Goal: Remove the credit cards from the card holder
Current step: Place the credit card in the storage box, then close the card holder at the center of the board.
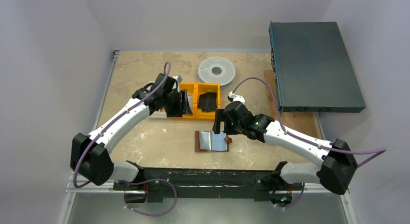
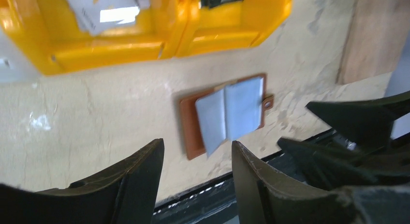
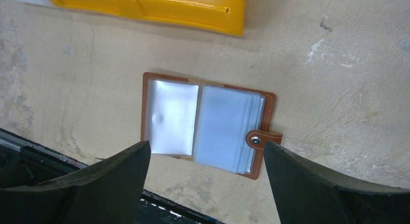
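A: Status?

B: card holder [image 3: 208, 129] lies open and flat on the table, just near-side of the orange bin [image 1: 203, 115]. At least one whitish credit card [image 2: 99, 11] is in the bin's left compartment.

A: Grippers?

B: left gripper [image 2: 197, 144] over that compartment, jaws apart, empty. right gripper [image 3: 205, 146] just near-side of the bin, above the holder, jaws wide, empty. Can't tell if the sleeves hold more cards. I'd call it part done.

Lab test cell imo: white walls [image 1: 48, 64], bench [image 1: 145, 139] w/ rail [image 1: 203, 176] near edge, bins [image 1: 205, 116] + spool [image 1: 216, 69] far, dark box [image 1: 314, 64] far right.
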`<action>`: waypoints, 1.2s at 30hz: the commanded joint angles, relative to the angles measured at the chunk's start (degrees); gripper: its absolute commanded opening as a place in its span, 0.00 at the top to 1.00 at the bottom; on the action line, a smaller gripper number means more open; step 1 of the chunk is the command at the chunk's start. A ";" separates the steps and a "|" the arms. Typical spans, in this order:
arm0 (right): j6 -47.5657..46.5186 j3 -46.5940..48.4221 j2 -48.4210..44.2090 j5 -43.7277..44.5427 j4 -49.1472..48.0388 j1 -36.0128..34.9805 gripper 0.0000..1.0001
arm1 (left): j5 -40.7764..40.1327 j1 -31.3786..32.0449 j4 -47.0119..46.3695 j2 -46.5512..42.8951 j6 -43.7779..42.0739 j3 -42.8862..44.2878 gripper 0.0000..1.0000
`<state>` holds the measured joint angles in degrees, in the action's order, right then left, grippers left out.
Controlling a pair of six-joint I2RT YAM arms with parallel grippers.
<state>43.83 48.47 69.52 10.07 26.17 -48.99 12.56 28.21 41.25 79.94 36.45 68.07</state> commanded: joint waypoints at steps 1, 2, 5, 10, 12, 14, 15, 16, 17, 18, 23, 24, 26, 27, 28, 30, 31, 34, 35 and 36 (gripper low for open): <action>-0.94 -1.29 2.13 2.18 -0.93 0.35 0.18 | -0.21 1.02 -3.26 -5.76 2.75 -8.27 0.48; -1.03 -1.62 2.92 2.30 -0.97 0.31 0.22 | -0.09 1.68 -3.82 -6.45 3.33 -10.06 0.49; -1.63 -1.80 5.76 3.62 -0.82 0.30 0.29 | 0.23 4.06 -6.33 -7.38 4.96 -14.91 0.49; -1.39 -2.41 9.01 4.52 -0.56 0.28 0.34 | 4.53 7.65 -14.61 -5.28 9.56 -21.31 0.49; -1.30 -2.62 10.36 4.77 -0.38 0.30 0.35 | 3.84 9.57 -16.03 -3.47 10.14 -21.83 0.49; -1.25 -2.82 11.28 4.87 -0.41 0.30 0.36 | 3.93 10.34 -17.21 -2.13 10.60 -22.20 0.49; -1.21 -2.99 11.57 4.80 -0.42 0.30 0.37 | 4.09 10.58 -17.94 -1.35 10.74 -22.45 0.49; -1.16 -3.23 11.83 4.62 -0.48 0.30 0.37 | 4.14 10.74 -18.65 -0.32 10.85 -22.68 0.49; -1.12 -3.49 12.01 4.55 -0.55 0.30 0.37 | 4.10 10.81 -19.46 0.48 10.88 -22.88 0.49; -1.12 -3.79 12.09 4.48 -0.59 0.30 0.38 | 4.15 10.82 -19.80 1.42 10.86 -22.90 0.49; -0.86 -4.92 11.92 4.16 -0.82 0.30 0.41 | 4.72 11.06 -22.28 5.37 10.63 -23.60 0.49; -0.78 -5.10 11.88 3.94 -0.98 0.30 0.41 | 4.71 11.08 -22.66 6.08 10.58 -23.67 0.49; -0.69 -5.35 11.99 3.61 -1.27 0.28 0.43 | 4.82 11.16 -23.38 7.15 10.55 -23.85 0.49; -0.64 -5.50 12.04 3.44 -1.42 0.30 0.44 | 4.96 11.17 -23.74 7.63 10.62 -23.98 0.49; -0.60 -5.61 12.05 3.28 -1.53 0.30 0.45 | 5.20 11.21 -24.15 8.05 10.68 -24.16 0.50; -0.52 -5.88 12.12 3.07 -1.91 0.30 0.48 | 5.83 11.27 -25.23 8.49 11.13 -24.55 0.52; -0.53 -5.97 12.18 2.93 -1.96 0.30 0.48 | 6.23 11.30 -25.72 8.63 11.45 -24.75 0.54; -0.50 -6.17 12.25 2.70 -2.25 0.30 0.51 | 7.34 11.39 -26.78 8.73 12.42 -25.23 0.61; -0.44 -6.19 12.30 2.62 -2.33 0.30 0.52 | 7.70 11.36 -27.14 8.55 12.68 -25.33 0.64; -0.42 -6.26 12.41 2.44 -2.48 0.30 0.52 | 8.06 11.35 -27.45 8.46 13.02 -25.43 0.67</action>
<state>43.00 42.61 81.84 12.47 25.47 -48.99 18.11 39.20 17.85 88.55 47.66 43.13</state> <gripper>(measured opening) 0.487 0.376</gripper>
